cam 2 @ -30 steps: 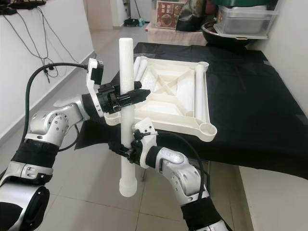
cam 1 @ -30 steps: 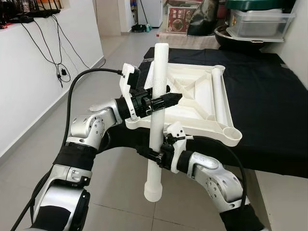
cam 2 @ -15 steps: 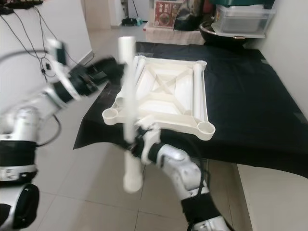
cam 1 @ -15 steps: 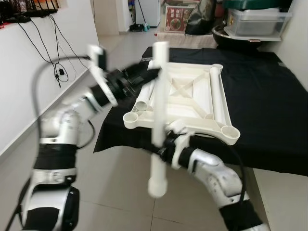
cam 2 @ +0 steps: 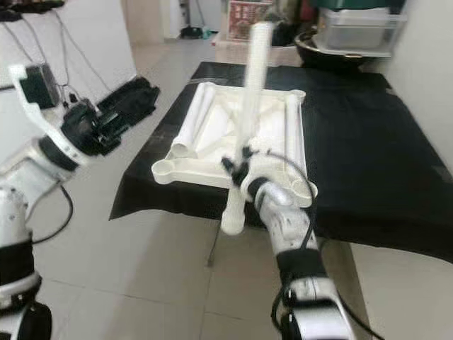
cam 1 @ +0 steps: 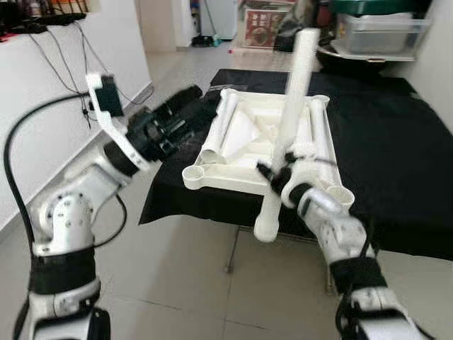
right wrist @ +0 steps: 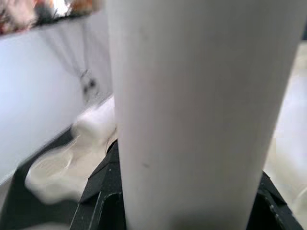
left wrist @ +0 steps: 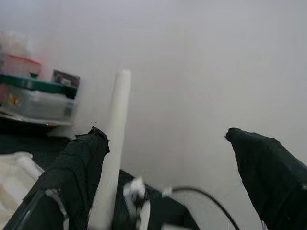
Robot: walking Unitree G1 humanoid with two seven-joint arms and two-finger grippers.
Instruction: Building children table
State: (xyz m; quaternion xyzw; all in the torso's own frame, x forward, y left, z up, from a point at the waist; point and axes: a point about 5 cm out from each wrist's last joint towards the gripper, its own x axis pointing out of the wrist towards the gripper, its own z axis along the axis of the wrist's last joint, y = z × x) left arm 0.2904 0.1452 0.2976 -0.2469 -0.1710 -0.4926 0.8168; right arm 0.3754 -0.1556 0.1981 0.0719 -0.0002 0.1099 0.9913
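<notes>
R gripper point(cam 1: 277, 170) is clamped round the leg point(cam 1: 287, 127) abt a third up from its lower end. The leg is tilted, top leaning away over the tabletop point(cam 1: 265, 138), wider foot end hanging out past the near edge, above the floor. In the R wrist view the leg point(right wrist: 201, 110) sits snug between the black fingers.

L gripper point(cam 1: 185, 113) is off to the left of the tabletop, fingers spread, holding nothing. L wrist view looks across at the leg point(left wrist: 112, 143) between its parted fingers point(left wrist: 72, 177).

The tabletop lies upside down on the black cloth point(cam 1: 396, 142), ribs up, corner sockets showing; near-left socket point(cam 1: 196, 173) and near-right socket point(cam 1: 342, 196) look empty. Three more legs lie loose along its sides, two at left point(cam 1: 218, 131).

Step, as I read it: carrying a leg to a socket, R arm solo. Next calls for getting the plug end down over an empty socket, leg near vertical, then pressing straight in. Which end plugs in, can't tell.
</notes>
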